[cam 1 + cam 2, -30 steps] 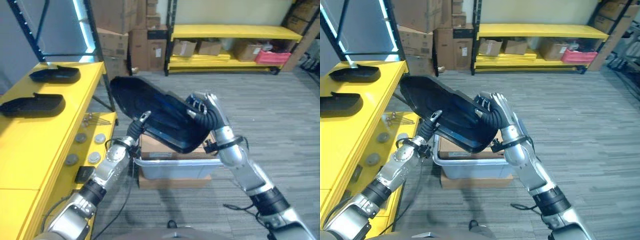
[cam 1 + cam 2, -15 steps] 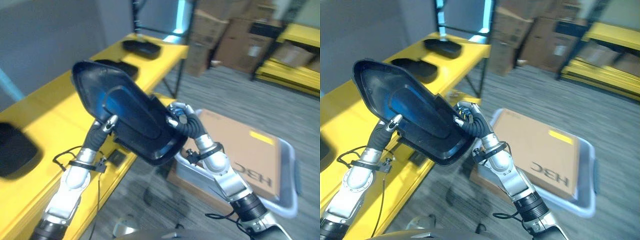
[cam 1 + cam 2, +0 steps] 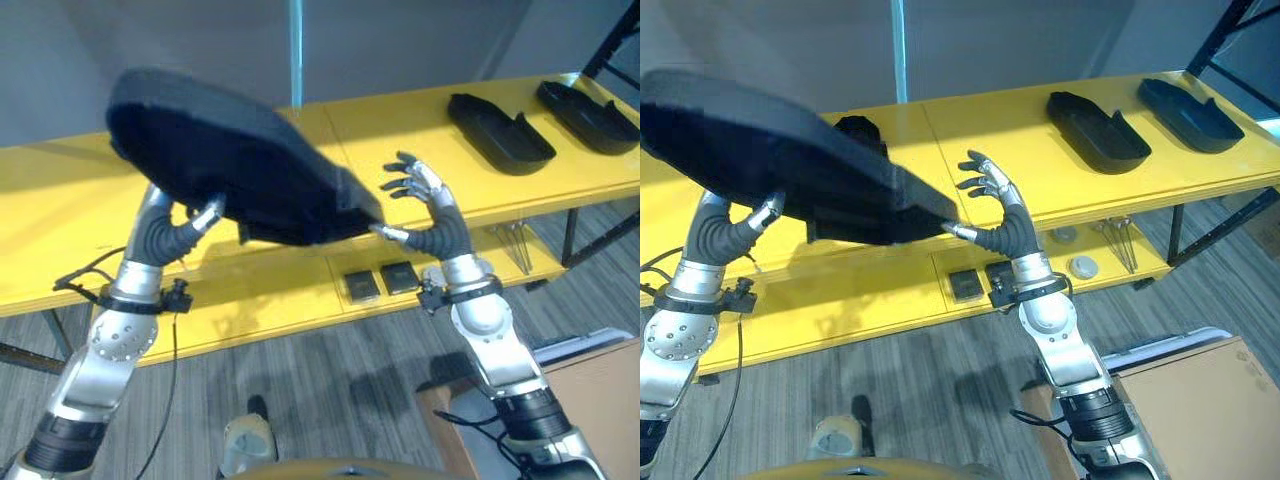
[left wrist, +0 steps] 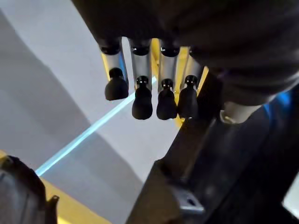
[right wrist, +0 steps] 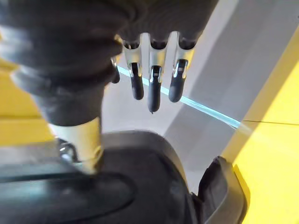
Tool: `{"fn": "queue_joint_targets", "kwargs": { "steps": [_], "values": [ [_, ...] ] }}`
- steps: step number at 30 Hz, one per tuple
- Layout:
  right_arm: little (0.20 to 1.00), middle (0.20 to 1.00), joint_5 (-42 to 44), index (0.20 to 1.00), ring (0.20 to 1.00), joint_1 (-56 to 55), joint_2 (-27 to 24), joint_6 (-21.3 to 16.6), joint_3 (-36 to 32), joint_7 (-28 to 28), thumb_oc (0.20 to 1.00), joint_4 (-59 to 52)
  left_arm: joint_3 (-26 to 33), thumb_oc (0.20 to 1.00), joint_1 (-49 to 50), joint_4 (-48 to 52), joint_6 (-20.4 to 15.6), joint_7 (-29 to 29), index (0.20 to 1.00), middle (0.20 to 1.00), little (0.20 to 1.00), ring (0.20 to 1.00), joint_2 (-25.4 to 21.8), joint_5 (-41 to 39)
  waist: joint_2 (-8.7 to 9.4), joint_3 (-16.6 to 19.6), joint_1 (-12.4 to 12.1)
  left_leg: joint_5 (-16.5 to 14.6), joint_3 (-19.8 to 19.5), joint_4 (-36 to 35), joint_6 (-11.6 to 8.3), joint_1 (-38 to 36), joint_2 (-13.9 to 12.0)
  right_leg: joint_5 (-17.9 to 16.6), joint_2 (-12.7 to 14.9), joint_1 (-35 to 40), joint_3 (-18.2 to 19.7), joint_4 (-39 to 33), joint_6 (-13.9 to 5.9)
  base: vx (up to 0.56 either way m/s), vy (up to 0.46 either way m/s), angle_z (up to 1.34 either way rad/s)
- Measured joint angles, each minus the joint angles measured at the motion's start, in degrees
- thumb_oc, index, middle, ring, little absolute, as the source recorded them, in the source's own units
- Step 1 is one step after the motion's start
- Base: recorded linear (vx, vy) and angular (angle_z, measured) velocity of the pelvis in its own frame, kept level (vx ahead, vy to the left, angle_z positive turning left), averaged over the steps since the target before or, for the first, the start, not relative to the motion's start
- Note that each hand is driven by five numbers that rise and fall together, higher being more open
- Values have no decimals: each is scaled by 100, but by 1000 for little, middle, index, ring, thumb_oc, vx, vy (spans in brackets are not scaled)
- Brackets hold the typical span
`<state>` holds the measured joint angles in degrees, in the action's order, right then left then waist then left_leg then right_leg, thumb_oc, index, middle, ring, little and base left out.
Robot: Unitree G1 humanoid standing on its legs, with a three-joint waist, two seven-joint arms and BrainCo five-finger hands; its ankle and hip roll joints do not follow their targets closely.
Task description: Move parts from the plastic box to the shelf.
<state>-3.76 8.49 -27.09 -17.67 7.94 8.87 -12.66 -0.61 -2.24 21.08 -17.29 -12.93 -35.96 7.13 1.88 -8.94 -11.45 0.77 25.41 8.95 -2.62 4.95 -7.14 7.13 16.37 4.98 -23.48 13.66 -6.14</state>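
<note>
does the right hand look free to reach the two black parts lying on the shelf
Probably yes: the right hand, fingers spread, has let go of the big black part, which the left hand holds. The two parts lie farther along the shelf.

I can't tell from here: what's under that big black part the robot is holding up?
Under the black part lies the yellow shelf top. Only the left hand supports it, by its edge. What lies on the shelf directly beneath is covered.

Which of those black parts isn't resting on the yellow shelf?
The large black part, held up by the left hand alone; the two smaller black parts lie on the shelf.
</note>
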Motion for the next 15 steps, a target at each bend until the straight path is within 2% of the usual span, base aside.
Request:
{"fn": "queue_joint_targets", "kwargs": {
  "steps": [1,2,3,4,5,6,7,8,9,10,11,12,13,14,15],
  "values": [
    [1000,1000,-5,1000,1000,-54,12,9,-46,4,1000,0,1,200,-55,-84,-3,5,200,200,200,200,-70,73,18,11,50,-226,-70,246,55,115,68,-47,77,102,12,-63,-10,101,208,5],
    [1000,1000,-5,1000,1000,-54,12,9,-46,4,1000,0,1,200,-55,-84,-3,5,200,200,200,200,-70,73,18,11,50,-226,-70,246,55,115,68,-47,77,102,12,-63,-10,77,194,20],
    [1000,1000,-13,1000,1000,-124,13,51,-87,13,1000,-18,-101,200,-146,-295,11,9,200,200,200,200,-85,194,-36,61,214,-363,-210,267,205,82,339,-89,383,44,21,308,-29,30,86,13],
    [1000,1000,-13,1000,1000,-124,13,51,-87,13,1000,-18,-101,200,-146,-295,11,9,200,200,200,200,-85,194,-36,61,214,-363,-210,267,205,82,339,-89,383,44,21,308,-29,23,152,35],
    [1000,1000,-13,1000,1000,-151,-17,50,-85,43,1000,-102,-240,200,-225,-437,10,77,200,200,200,200,-91,225,-227,189,530,-373,-282,-126,502,-89,821,-530,980,-536,342,1329,-102,-7,67,21],
    [1000,1000,-13,1000,1000,-151,-17,50,-85,43,1000,-102,-240,200,-225,-437,10,77,200,200,200,200,-91,225,-227,189,530,-373,-282,-126,502,-89,821,-530,980,-536,342,1329,-102,2,92,32],
    [1000,1000,-13,1000,1000,-275,-23,46,-107,53,1000,-193,-297,200,-415,-513,12,48,200,200,200,200,-57,221,-290,197,700,-253,-374,-383,731,-156,1038,-662,1083,-1032,901,2035,-201,9,25,10],
    [1000,1000,-13,1000,1000,-275,-23,46,-107,53,1000,-193,-297,200,-415,-513,12,48,200,200,200,200,-57,221,-290,197,700,-253,-374,-383,731,-156,1038,-662,1083,-1032,901,2035,-201,31,-3,42],
    [1000,1000,-12,1000,1000,-437,-16,48,-111,68,1000,-229,-496,200,-848,-749,15,32,200,200,200,200,39,207,-419,153,806,-30,-542,-604,768,-96,1150,-311,554,-1669,1856,2594,-466,43,-77,79],
    [1000,1000,-16,1000,1000,-495,49,35,-109,138,1000,-170,-856,200,-1382,-1175,-4,-16,200,200,200,200,266,153,-638,67,849,89,-846,-652,652,137,984,489,-1126,-1985,3636,2219,-560,43,-77,79],
    [1000,1000,-16,1000,1000,-495,49,35,-109,138,1000,-170,-856,200,-1382,-1175,-4,-16,200,200,200,200,266,153,-638,67,849,89,-846,-652,652,137,984,489,-1126,-1985,3636,2219,-560,63,-166,95],
    [1000,1000,-14,1000,1000,-531,72,67,-171,153,1000,-86,-1070,200,-1472,-1246,-24,-45,200,200,200,200,388,57,-591,25,892,170,-955,-767,528,179,970,664,-1980,-2041,3616,1277,-159,43,-117,47],
    [1000,1000,-14,1000,1000,-531,72,67,-171,153,1000,-86,-1070,200,-1472,-1246,-24,-45,200,200,200,200,388,57,-591,25,892,170,-955,-767,528,179,970,664,-1980,-2041,3616,1277,-159,13,-273,64],
    [1000,1000,-12,1000,1000,-548,34,65,-230,169,1000,-84,-1053,200,-1364,-1187,-25,-48,200,200,200,200,355,7,-513,35,841,155,-967,-773,520,97,1097,532,-2096,-2003,3085,798,194,-65,-217,27],
    [1000,1000,-2,1000,1000,-509,-96,57,-236,172,1000,-74,-971,200,-955,-1008,-31,-47,200,200,200,200,383,-73,-624,28,752,91,-973,-784,577,8,1185,307,-1965,-1871,2586,748,555,-65,-217,27]
  ]
}}
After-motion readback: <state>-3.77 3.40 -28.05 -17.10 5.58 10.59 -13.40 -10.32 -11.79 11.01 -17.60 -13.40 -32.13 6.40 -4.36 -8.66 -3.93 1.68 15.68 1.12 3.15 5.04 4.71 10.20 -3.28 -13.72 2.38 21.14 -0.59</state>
